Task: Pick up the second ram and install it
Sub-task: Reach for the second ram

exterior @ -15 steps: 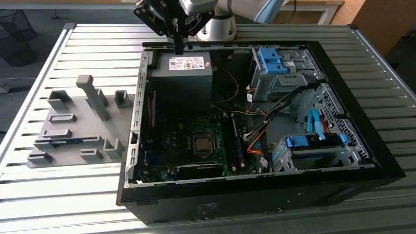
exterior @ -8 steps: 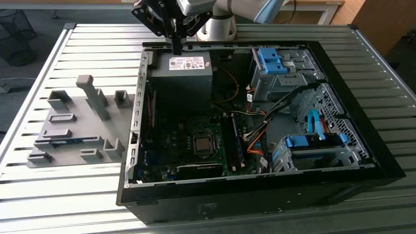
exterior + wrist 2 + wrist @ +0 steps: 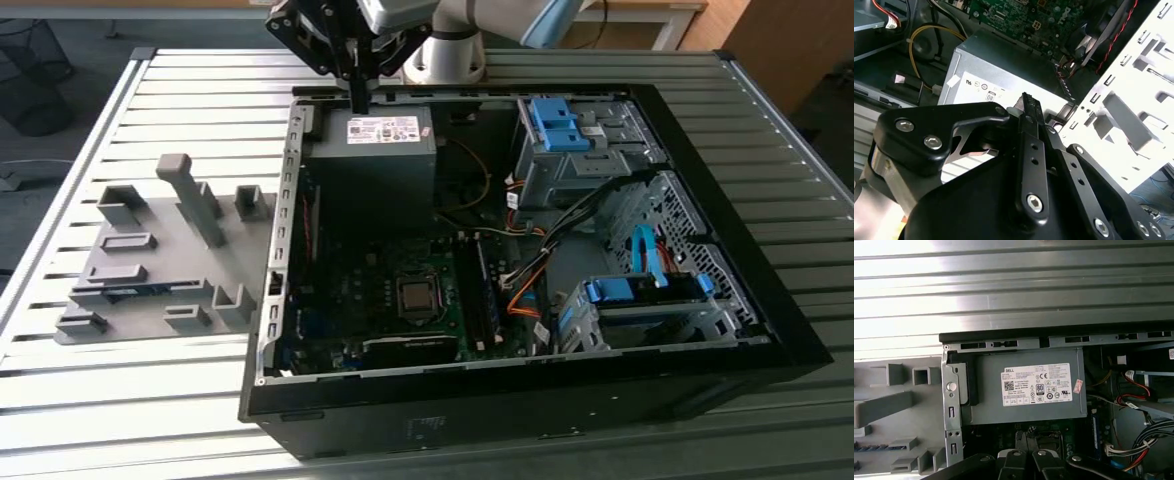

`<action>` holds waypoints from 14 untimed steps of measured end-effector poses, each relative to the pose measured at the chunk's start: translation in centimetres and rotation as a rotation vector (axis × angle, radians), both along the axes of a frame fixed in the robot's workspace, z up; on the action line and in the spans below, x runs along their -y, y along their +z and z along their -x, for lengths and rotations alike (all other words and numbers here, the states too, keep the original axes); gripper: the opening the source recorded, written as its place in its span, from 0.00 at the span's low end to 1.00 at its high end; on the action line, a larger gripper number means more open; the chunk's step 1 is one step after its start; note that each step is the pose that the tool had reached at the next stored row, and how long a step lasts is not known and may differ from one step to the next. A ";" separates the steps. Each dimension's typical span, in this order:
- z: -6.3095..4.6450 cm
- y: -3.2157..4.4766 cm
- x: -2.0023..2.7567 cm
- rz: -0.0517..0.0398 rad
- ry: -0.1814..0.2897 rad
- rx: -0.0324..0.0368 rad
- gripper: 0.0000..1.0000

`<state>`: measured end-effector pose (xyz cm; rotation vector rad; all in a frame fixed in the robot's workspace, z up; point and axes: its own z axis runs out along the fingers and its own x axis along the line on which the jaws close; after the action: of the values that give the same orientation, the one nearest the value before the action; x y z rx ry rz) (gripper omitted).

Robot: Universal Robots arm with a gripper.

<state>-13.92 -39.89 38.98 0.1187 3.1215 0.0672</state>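
Observation:
The second ram [image 3: 131,291] is a thin blue stick lying in the grey holder blocks [image 3: 160,250] on the table, at the exterior view's left of the open computer case [image 3: 534,400]. A blue strip of it [image 3: 863,445] also shows among the holder blocks in the first wrist view. My gripper [image 3: 360,106] hangs at the far side of the case, just above the grey power supply [image 3: 374,160], well away from the ram. Its black fingers [image 3: 1015,461] are pressed together with nothing between them. In the second wrist view the gripper [image 3: 1027,98] points at the power supply [image 3: 1004,75].
A darker stick [image 3: 477,295] stands edge-on on the green motherboard [image 3: 400,300]. Drive cages with blue clips [image 3: 561,125] and loose cables [image 3: 527,290] take up the case's side at the exterior view's right. The case stands on a slatted metal table [image 3: 160,400].

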 end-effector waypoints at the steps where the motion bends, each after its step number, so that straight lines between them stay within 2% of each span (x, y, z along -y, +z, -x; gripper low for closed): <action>1: 0.0 -0.01 0.00 -0.0001 0.000 -0.0003 0.11; 14: 0.6 -0.14 0.00 0.0000 0.000 -0.0050 0.11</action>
<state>-14.51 -39.90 38.84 0.1190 3.1265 0.0670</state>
